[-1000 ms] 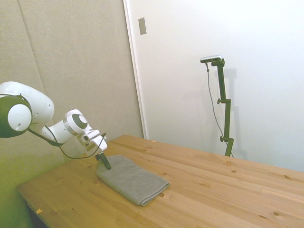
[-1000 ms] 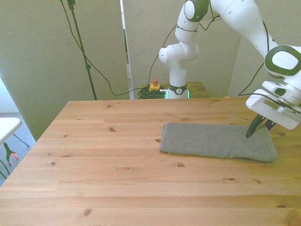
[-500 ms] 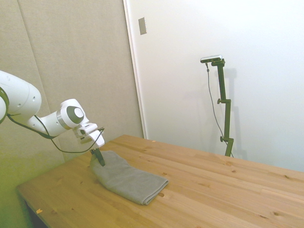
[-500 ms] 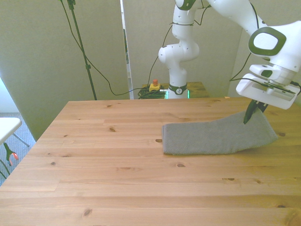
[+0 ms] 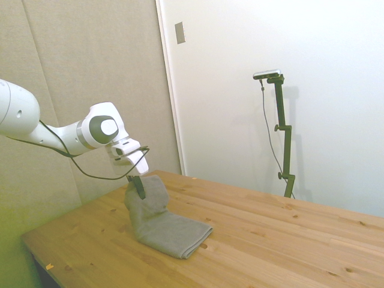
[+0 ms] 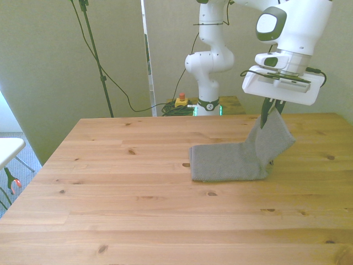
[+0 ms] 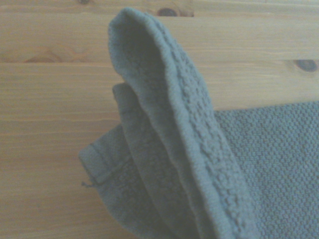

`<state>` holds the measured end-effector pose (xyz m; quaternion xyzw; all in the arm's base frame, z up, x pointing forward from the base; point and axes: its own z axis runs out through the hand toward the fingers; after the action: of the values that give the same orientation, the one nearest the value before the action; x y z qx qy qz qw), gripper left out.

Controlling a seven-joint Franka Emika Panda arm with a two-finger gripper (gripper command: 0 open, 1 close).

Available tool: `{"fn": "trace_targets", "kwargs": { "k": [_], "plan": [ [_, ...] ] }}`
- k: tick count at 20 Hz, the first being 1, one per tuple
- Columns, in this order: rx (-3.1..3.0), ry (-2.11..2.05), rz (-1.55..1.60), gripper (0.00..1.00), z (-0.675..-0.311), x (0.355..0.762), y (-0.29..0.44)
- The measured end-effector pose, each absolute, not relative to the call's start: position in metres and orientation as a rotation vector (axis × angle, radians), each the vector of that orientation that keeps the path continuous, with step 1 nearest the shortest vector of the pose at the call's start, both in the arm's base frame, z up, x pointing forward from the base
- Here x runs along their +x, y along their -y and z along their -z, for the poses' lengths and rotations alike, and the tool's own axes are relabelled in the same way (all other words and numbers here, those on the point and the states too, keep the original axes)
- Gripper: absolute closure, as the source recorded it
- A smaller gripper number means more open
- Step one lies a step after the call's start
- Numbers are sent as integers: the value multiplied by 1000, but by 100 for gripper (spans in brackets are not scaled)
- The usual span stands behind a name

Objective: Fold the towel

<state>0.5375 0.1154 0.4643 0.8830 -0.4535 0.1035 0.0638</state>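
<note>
Jaws (image 6: 268, 114) pinching thick grey woven towel (image 6: 234, 159), 1 end lifted, wooden table (image 6: 138, 204).

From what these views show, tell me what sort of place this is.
Probably a robotics lab or test cell. A white jointed robot arm is mounted behind a plain wooden plank table, its hand lifting one end of a grey-taupe cloth towel. Loose cables and a red emergency-stop button sit by beige padded wall panels.

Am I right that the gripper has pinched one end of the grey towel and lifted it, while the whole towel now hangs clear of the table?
Not quite. The gripper has pinched one end of the towel and lifted it, but only that end is up. The front view shows the other end lying flat on the table.
</note>
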Motion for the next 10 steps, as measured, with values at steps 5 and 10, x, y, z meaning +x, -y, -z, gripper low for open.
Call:
{"fn": "trace_targets", "kwargs": {
  "k": [5,10],
  "plan": [
    [2676,1441,-301,100,-478,532,-82],
    [2666,1507,-300,100,-488,527,-41]
  ]
}}
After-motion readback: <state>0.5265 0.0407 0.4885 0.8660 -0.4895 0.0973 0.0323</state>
